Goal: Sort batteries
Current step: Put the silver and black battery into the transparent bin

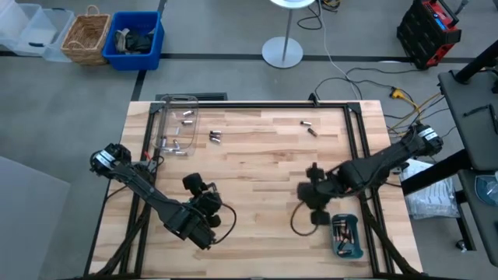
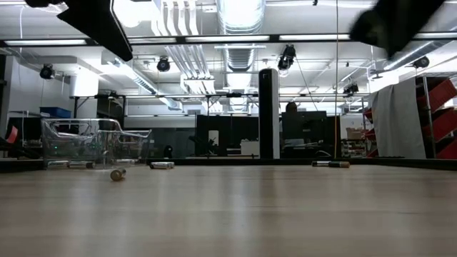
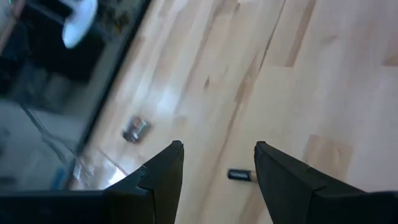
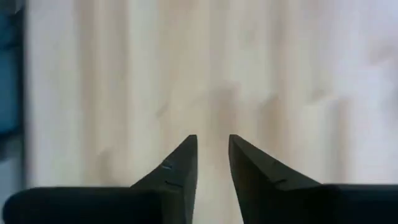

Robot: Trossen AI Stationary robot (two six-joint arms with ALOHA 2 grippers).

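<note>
Left gripper (image 3: 217, 155) is above a battery (image 3: 239, 175)

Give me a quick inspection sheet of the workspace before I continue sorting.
Surface: wooden table, bare in the middle.
Job's things: batteries loose at the far side; some in the clear plastic box, some in the teal tray.
Clutter: nothing seen.
Grippers: left gripper open, empty; right gripper narrowly open, empty, beside the tray.
Cables: cables on the floor beyond the table.
Surroundings: blue bin, wicker basket, lamp base.
</note>
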